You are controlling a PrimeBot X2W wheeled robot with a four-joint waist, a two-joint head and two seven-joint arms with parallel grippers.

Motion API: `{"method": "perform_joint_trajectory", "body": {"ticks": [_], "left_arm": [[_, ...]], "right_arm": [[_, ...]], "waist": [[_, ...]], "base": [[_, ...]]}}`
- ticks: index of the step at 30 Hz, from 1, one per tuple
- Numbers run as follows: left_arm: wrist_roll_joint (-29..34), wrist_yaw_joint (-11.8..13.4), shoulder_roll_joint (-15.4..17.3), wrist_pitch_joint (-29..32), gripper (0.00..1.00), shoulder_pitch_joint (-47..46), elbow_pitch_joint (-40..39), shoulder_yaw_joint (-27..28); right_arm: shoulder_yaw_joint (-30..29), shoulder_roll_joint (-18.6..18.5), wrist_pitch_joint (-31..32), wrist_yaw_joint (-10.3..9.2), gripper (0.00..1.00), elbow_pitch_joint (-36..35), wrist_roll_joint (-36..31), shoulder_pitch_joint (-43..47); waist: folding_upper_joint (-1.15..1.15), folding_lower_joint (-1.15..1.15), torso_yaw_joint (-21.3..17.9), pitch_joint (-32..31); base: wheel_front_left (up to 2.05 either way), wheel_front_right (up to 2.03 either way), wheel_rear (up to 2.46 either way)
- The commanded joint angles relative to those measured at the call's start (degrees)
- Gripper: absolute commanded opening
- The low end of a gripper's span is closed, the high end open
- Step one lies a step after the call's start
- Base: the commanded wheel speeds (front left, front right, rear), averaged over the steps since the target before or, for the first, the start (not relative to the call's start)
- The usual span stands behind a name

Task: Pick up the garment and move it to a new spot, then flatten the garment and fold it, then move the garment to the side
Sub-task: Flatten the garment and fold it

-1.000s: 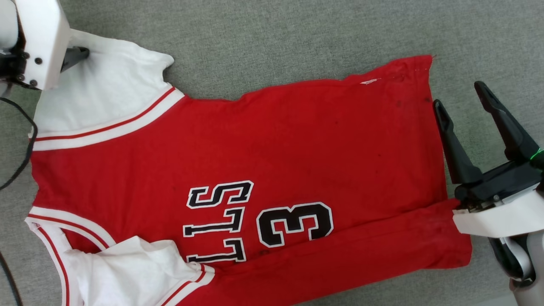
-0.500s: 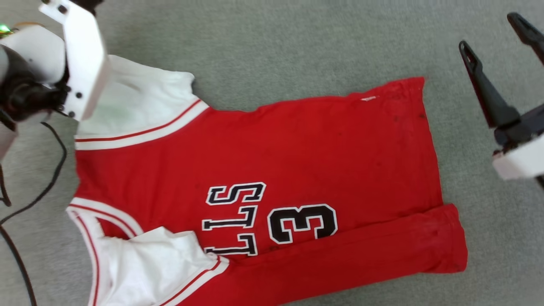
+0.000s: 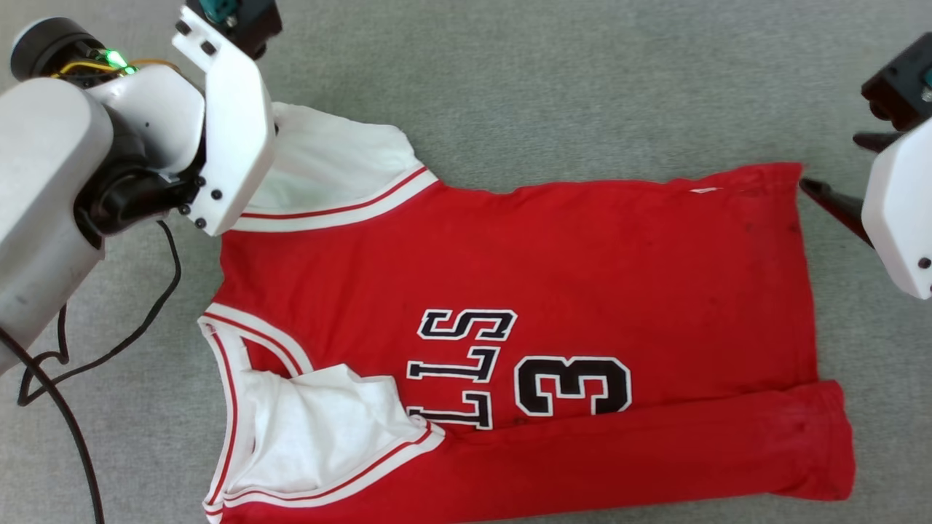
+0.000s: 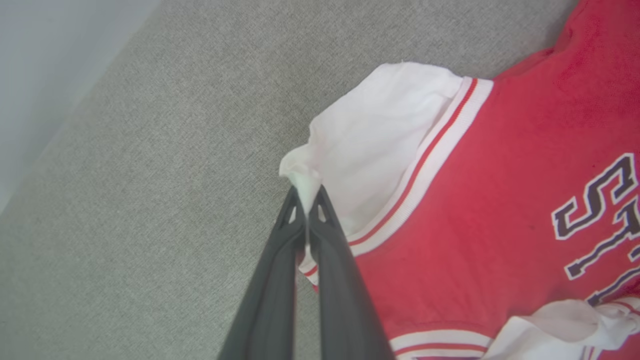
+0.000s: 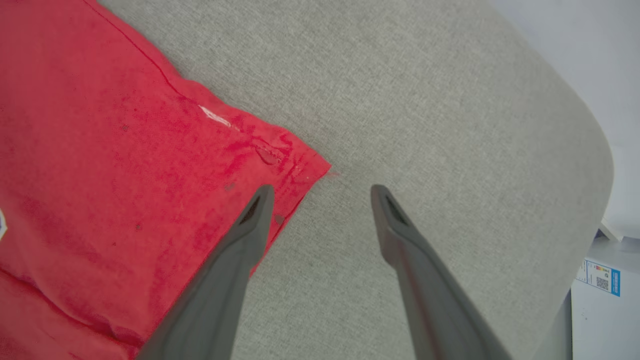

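The garment (image 3: 553, 247), a red jersey with black letters and a "3", lies spread sideways on the grey surface. Its near long edge is folded over in a strip (image 3: 655, 444), and the near white sleeve (image 3: 320, 429) is crumpled onto the chest. In the left wrist view my left gripper (image 4: 306, 202) is shut on the far white sleeve (image 4: 380, 135), pinching a small peak of its edge. My right gripper (image 5: 320, 192) stands open at the hem's far corner (image 5: 295, 165), one finger over the red cloth and one over bare surface. Its fingers (image 3: 834, 202) show beside the hem.
The grey upholstered surface (image 3: 510, 73) carries everything. Black cables (image 3: 73, 407) hang at the left under my left arm (image 3: 44, 204). The surface's rounded edge (image 5: 597, 150) runs close to the right gripper, and beyond it stands a white box with a blue label (image 5: 600, 280).
My left gripper has shut on the far sleeve's edge. My right gripper, still open, has moved slightly along the hem to its far corner. The head camera has shifted.
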Motion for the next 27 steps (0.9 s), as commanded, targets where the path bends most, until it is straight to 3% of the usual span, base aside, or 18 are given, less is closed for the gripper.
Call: {"method": "perform_joint_trajectory", "body": {"ticks": [1, 7, 16, 17, 18, 27], "left_arm": [[0.11, 0.0, -0.24, -0.59, 0.0, -0.6, -0.08, -0.52], [0.17, 0.0, -1.01, -2.6, 0.0, -2.05, -0.24, -1.9], [-0.02, 0.0, -1.71, -5.67, 0.0, -3.32, 0.09, -3.55], [0.07, 0.0, -1.56, -6.01, 0.0, -3.22, 0.15, -3.75], [0.09, 0.0, -1.35, -6.34, 0.0, -2.99, 0.22, -3.97], [-0.95, 0.0, 0.38, -11.88, 0.0, 0.57, -0.42, -4.79]], "right_arm": [[1.44, 0.03, 2.24, -0.04, 1.0, 1.21, 1.63, -1.96], [6.97, 2.55, 9.9, -0.04, 1.0, 8.5, 6.61, -8.18], [16.32, 5.86, 6.1, -0.03, 1.0, 17.52, 7.59, -6.71], [16.98, 6.05, 5.29, -0.03, 0.85, 17.91, 8.02, -6.54], [17.43, 6.25, 4.24, -0.03, 0.01, 18.11, 8.26, -6.74], [17.38, 4.65, -7.22, -0.04, 0.0, 19.3, 11.94, -8.0]], "waist": [[0.0, 0.0, 0.83, 0.73], [0.0, 0.0, 2.8, 2.62], [0.0, 0.0, 4.72, 4.31], [0.0, 0.0, 4.72, 4.21], [0.0, 0.0, 4.62, 3.98], [0.0, 0.0, 3.72, -2.61]], "base": [[0.0, 0.0, 0.0], [0.0, 0.0, 0.0], [0.0, 0.0, 0.0], [0.0, 0.0, 0.0], [0.0, 0.0, 0.0], [0.0, 0.0, 0.0]]}}
